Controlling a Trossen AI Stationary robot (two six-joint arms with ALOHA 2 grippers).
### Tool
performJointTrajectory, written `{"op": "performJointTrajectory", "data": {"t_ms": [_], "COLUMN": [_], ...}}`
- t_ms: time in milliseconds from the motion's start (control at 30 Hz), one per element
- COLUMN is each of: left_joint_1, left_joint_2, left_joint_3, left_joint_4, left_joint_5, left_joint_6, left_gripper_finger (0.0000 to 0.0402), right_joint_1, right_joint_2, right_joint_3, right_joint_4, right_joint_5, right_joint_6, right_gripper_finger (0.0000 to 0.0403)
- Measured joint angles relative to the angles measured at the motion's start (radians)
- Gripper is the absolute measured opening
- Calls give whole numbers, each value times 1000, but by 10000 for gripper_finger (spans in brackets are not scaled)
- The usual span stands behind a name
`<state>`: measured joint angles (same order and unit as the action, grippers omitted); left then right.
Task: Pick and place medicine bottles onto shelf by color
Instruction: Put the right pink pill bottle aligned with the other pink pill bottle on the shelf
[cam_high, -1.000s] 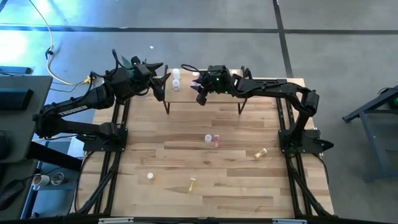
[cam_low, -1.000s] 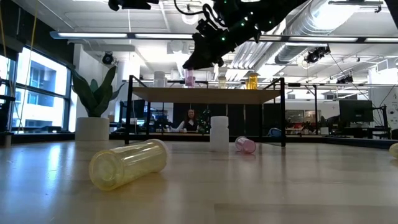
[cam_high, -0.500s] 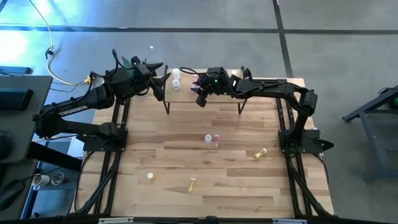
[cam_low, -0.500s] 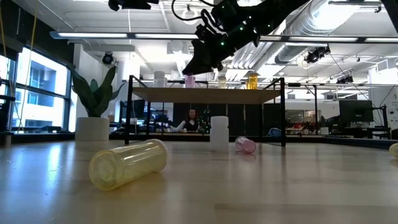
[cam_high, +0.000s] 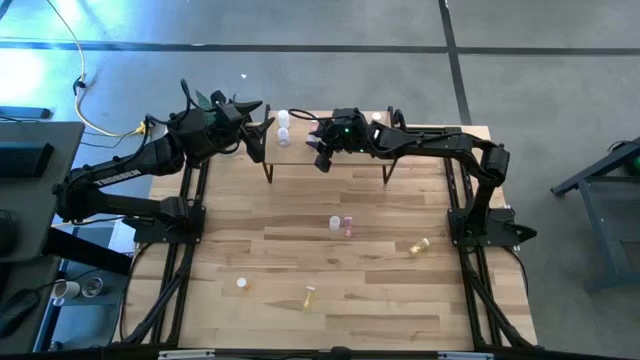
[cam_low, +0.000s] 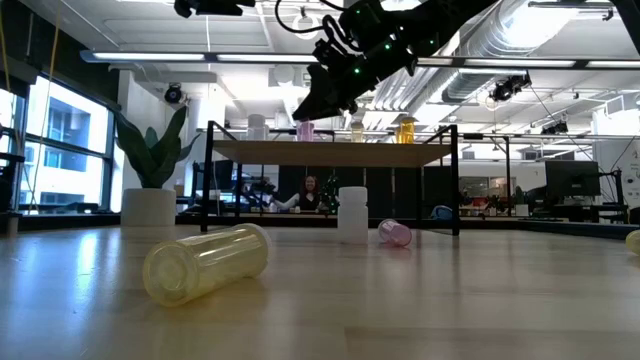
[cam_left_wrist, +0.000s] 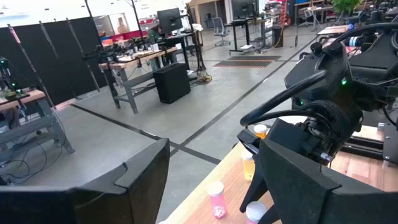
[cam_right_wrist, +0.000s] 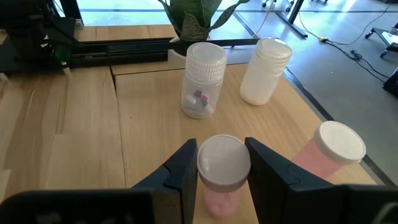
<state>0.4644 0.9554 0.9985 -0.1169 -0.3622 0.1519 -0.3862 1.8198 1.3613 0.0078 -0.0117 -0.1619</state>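
Your right gripper is clamped on a pink bottle, upright with its white cap on top, over the shelf. The right wrist view shows that grip best; from above, the arm partly hides the bottle. That view also shows a clear bottle and a white bottle standing upright beyond it, and another pink one beside it. Your left gripper hangs at the shelf's left end, fingers apart, holding nothing. The low view shows a pale yellow bottle lying on its side near the desk's front edge, its long axis pointing toward the camera's left.
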Motion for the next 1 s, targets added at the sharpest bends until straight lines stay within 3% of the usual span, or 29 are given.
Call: {"op": "performJointTrajectory", "data": {"t_ms": [333, 1000], "left_joint_1": [0, 0], "left_joint_2": [0, 0], "left_joint_3": [0, 0], "left_joint_4": [0, 0], "left_joint_5": [0, 0], "left_joint_6": [1, -2], "left_gripper_finger": [239, 239], "right_joint_1": [0, -13], "right_joint_2": [6, 3], "right_joint_3": [-4, -3], "right_joint_4": [-19, 3], "right_joint_5": [29, 47], "right_joint_6": [4, -4], "right_gripper_finger": [148, 151]}}
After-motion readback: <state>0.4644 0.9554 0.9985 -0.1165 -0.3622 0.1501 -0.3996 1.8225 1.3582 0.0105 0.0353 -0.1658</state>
